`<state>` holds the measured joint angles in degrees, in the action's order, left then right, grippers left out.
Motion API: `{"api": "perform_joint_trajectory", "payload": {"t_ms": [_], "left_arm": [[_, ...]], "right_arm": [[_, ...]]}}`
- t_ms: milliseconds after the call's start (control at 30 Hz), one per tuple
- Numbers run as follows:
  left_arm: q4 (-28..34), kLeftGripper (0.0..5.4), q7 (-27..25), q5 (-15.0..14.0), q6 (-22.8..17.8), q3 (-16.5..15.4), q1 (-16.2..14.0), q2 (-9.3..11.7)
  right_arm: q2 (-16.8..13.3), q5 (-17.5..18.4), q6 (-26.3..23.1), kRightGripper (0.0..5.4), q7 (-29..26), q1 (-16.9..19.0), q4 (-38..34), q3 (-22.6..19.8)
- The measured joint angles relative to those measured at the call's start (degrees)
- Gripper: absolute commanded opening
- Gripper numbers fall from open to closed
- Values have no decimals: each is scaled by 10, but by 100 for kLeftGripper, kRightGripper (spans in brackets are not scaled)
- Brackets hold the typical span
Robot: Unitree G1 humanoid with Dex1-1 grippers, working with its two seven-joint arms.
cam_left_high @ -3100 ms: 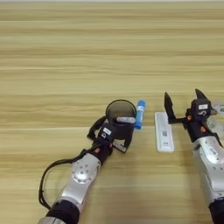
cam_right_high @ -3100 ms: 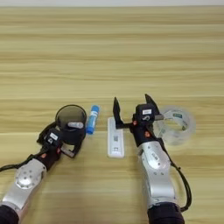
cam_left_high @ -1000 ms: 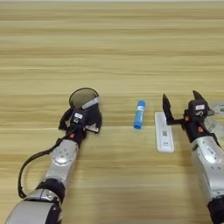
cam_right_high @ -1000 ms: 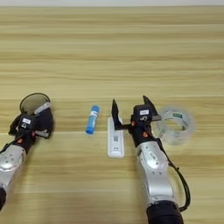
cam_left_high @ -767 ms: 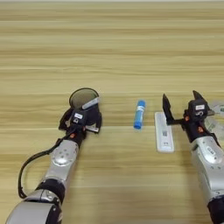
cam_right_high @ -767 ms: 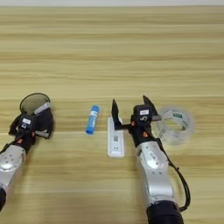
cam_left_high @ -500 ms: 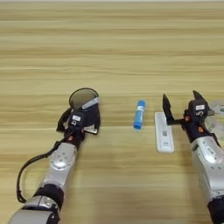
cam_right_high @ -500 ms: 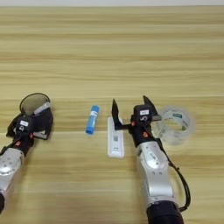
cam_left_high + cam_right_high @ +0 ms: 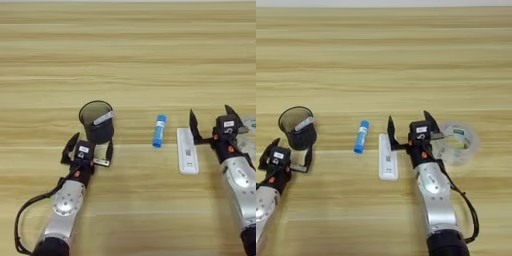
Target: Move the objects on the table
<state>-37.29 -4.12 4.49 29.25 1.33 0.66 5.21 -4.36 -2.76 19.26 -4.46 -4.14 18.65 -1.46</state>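
Nearest, the left gripper sits with jaws apart just below the dark cup, which stands upright. The right gripper also has its jaws spread, one finger beside the white device. The blue glue stick lies between cup and device. A clear tape roll rests by the right gripper on the tabletop.

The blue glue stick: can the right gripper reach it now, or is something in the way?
Probably not directly: the flat white device lies between the open right gripper and the blue glue stick, so it would have to pass over it.
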Motion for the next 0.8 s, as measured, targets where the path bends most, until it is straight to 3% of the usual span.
{"api": "perform_joint_trajectory", "payload": {"t_ms": [67,267,567,800], "left_arm": [[27,538,-4,2,-11,9,-22,0],[71,538,-19,10,-37,36,-46,-2],[106,538,-29,9,-43,53,-59,-11],[127,538,-38,8,-44,59,-65,-13]], "right_arm": [[-7,-18,0,540,13,-1,11,1],[-25,-62,-5,540,42,-12,39,9],[-64,-155,-12,540,98,-22,68,40],[-83,-201,-14,540,126,-23,78,63]]}}
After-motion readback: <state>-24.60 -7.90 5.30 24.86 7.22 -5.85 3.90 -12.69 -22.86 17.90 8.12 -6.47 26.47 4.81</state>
